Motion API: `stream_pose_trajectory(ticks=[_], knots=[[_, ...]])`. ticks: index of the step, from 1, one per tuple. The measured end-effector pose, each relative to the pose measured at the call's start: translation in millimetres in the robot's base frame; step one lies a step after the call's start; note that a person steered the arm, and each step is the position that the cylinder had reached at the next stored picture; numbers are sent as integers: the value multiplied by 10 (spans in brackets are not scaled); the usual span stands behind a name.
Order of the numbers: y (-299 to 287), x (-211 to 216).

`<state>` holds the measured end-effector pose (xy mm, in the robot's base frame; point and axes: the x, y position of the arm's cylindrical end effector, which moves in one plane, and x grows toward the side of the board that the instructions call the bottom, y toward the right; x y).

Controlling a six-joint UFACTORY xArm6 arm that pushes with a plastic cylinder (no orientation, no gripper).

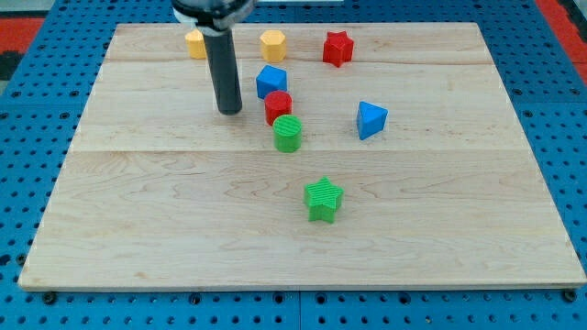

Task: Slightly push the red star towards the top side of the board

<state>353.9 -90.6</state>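
Tip (230,111) w/ no claw, holding nothing, at 8 o'clock of red star (337,48). Risk: clipping blue cube (271,81) en route, or overshooting star past board (138,202) edge.

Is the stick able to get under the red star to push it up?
Probably yes. My tip must round the blue block and red cylinder; board below the red star looks free.

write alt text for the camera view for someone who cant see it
A dark rod's tip rests on a wooden board, left of a blue block, red cylinder and green cylinder. The red star sits near the view's top with two yellow blocks; a blue pyramid-like block lies right, a green star lower.
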Motion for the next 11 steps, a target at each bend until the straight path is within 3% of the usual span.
stream_pose_trajectory(ticks=[2, 3, 4, 6, 9, 11], knots=[[673, -229], [537, -229], [411, -565], [901, -924], [1597, -904], [1575, -433]])
